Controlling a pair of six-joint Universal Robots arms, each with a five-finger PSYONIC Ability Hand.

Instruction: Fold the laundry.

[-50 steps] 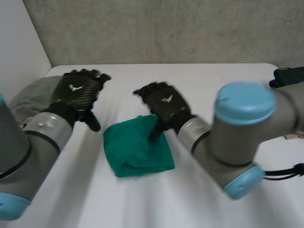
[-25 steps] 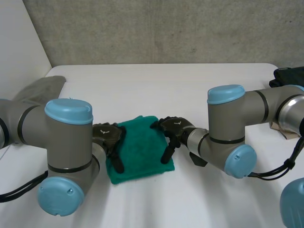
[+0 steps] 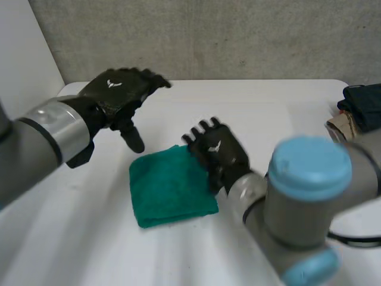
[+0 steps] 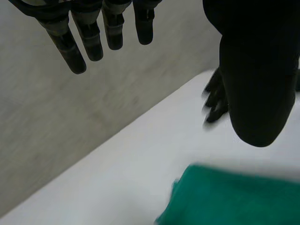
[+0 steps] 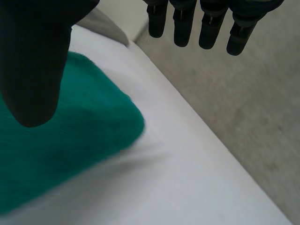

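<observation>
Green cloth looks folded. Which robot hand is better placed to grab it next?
Right, probably. The right robot hand is open at the right edge of the green cloth, thumb over it. The left robot hand, also open, is beyond the cloth's far left corner, apart from it.

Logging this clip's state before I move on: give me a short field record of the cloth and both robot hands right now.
cloth: green folded cloth, roughly square, flat on the white table
left robot hand: open, raised beyond the cloth, holding nothing
right robot hand: open, at the cloth's edge on its own side; contact unclear
other: dark bundle at the table's right edge
</observation>
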